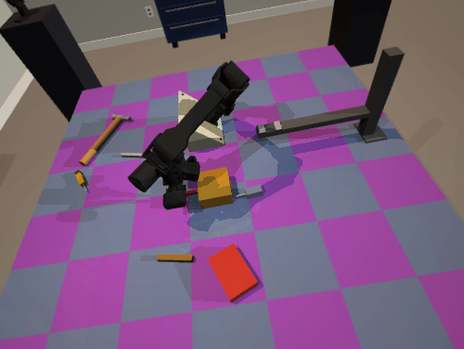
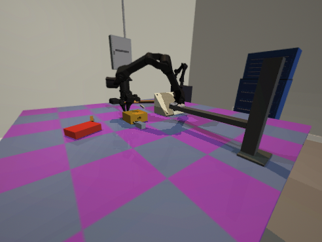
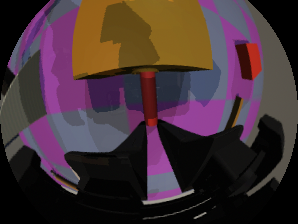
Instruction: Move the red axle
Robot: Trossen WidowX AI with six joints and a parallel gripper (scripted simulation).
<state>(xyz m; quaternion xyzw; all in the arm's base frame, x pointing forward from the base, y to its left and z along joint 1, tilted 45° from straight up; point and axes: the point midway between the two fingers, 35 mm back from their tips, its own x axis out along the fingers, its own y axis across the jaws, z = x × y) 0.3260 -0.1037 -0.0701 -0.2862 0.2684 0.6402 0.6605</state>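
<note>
The orange block-shaped beam (image 1: pixel 214 189) (image 2: pixel 134 117) (image 3: pixel 142 37) sits on the checkered table, with a round hole in the side facing the exterior camera. The red axle (image 1: pixel 191 192) (image 3: pixel 149 95) sticks out of its opposite side; its inner end is hidden in the beam. My gripper (image 1: pixel 185 192) (image 2: pixel 125 110) (image 3: pixel 150 123) is shut on the axle's outer end, a short way off the beam's face. The dark bracket (image 1: pixel 325 120) (image 2: pixel 213 116) has a post and a long horizontal arm. Small grey V-blocks (image 1: pixel 270 127) are at the arm's free end.
A small grey piece with a thin pin (image 1: pixel 255 191) (image 2: pixel 141 125) is beside the beam. A cream wedge (image 1: pixel 207 141) (image 2: pixel 160 106) stands behind, under my arm. A red block (image 1: pixel 233 273) (image 2: pixel 82 129), an orange bar (image 1: pixel 174 257), a hammer (image 1: pixel 104 140) and a small yellow tool (image 1: pixel 80 178) lie around.
</note>
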